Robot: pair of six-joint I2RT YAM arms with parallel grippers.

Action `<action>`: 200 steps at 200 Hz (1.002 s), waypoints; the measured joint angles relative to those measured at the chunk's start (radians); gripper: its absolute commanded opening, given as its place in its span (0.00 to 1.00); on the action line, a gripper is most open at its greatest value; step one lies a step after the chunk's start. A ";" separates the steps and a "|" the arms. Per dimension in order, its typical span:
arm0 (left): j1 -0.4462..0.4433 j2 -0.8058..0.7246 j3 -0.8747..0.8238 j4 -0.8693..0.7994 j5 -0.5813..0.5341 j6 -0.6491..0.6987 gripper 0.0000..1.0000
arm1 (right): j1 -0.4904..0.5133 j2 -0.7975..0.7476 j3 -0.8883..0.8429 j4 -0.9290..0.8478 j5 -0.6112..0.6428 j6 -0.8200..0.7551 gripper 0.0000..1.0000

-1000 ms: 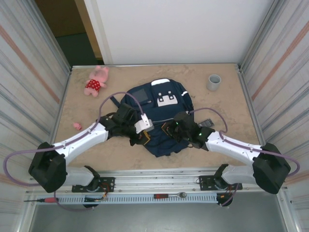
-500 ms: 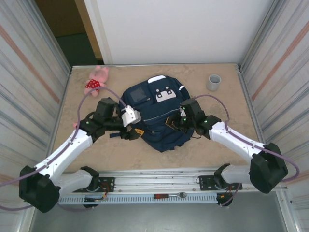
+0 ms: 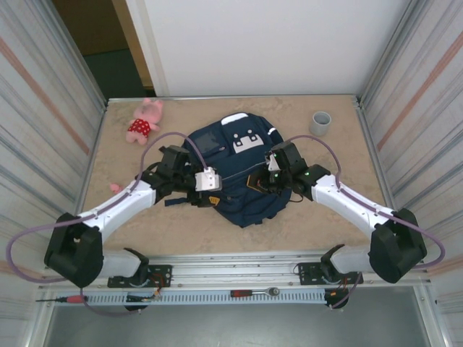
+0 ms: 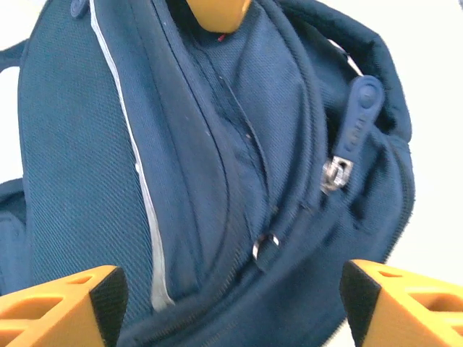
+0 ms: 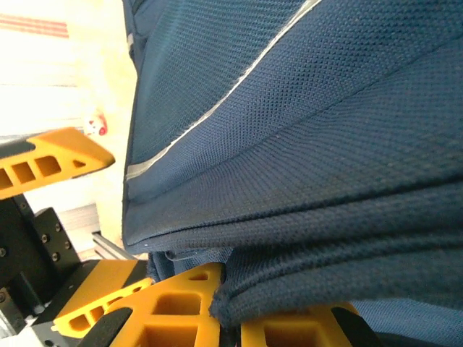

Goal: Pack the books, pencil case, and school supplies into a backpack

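Flat mid-table between arms: backpack [image 3: 235, 163]. Arms bent inward from both flanks, wrists low at its sides. Pinching backpack fold in right gripper [image 5: 217, 303], probably to hold cloth taut for zipping. Spread wide, holding nothing: left gripper [image 4: 231, 289], lined up facing zipper pull [image 4: 359, 116].

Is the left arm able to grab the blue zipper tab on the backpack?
Probably yes: the open left tool faces the navy blue fabric backpack, and its blue zipper tab lies bare ahead.
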 measured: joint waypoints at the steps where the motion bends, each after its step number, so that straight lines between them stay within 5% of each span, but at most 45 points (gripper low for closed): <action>1: -0.001 0.002 0.000 0.002 -0.001 0.002 0.80 | 0.000 0.000 0.000 0.000 0.000 -0.001 0.03; 21: -0.018 0.037 0.000 0.056 -0.019 0.031 0.73 | -0.002 0.003 0.003 -0.005 -0.008 -0.007 0.03; 39: -0.024 0.079 0.005 0.061 -0.027 0.064 0.40 | -0.012 0.005 0.005 -0.008 -0.026 -0.024 0.03; 81: -0.030 0.083 0.031 0.037 -0.025 0.097 0.03 | -0.059 0.010 0.011 -0.011 -0.071 -0.081 0.07; 128: -0.037 0.020 0.023 0.004 -0.016 -0.010 0.00 | -0.075 -0.031 0.015 -0.058 -0.044 -0.185 0.50; 160: -0.037 0.017 0.019 -0.004 -0.006 -0.079 0.00 | -0.031 -0.144 0.067 -0.184 0.110 -0.217 0.54; 200: -0.037 0.029 0.050 -0.047 0.027 -0.153 0.00 | 0.227 -0.269 0.126 -0.271 0.346 -0.121 0.54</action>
